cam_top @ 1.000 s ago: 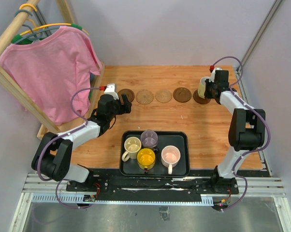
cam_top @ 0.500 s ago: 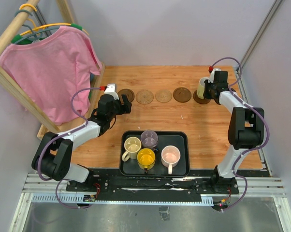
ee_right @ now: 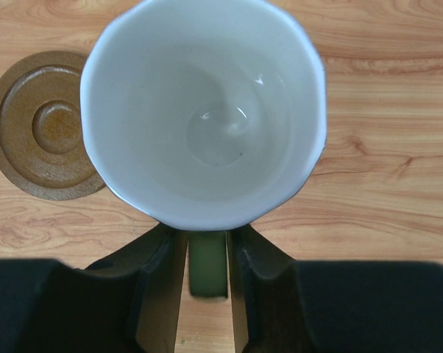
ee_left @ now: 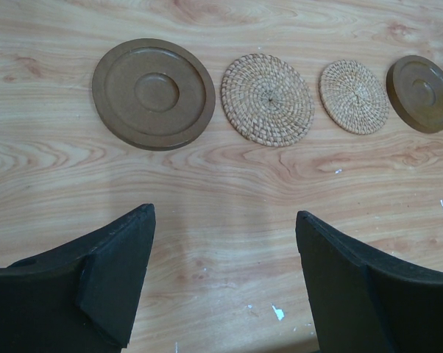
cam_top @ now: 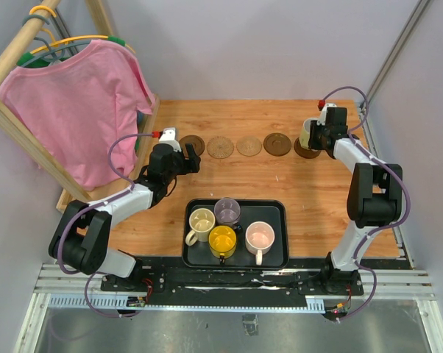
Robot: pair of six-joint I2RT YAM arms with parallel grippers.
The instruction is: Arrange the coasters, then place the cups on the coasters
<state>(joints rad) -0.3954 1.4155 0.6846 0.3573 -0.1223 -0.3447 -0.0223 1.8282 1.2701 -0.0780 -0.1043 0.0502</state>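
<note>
Cup point(ee_right: 207, 110) handle sits inside right gripper point(ee_right: 208, 246); clamped or not, cannot tell; left gripper point(ee_left: 223, 220) spread.

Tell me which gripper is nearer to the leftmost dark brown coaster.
Left. The left gripper hovers open just on the near side of the leftmost dark brown coaster. The right gripper is at the row's opposite end, straddling the handle of the pale mug.

Wooden table point(cam_top: 310, 191) has five round coasters point(cam_top: 249, 145) lined up along the far edge, plus a black tray point(cam_top: 274, 212) mid near edge.
</note>
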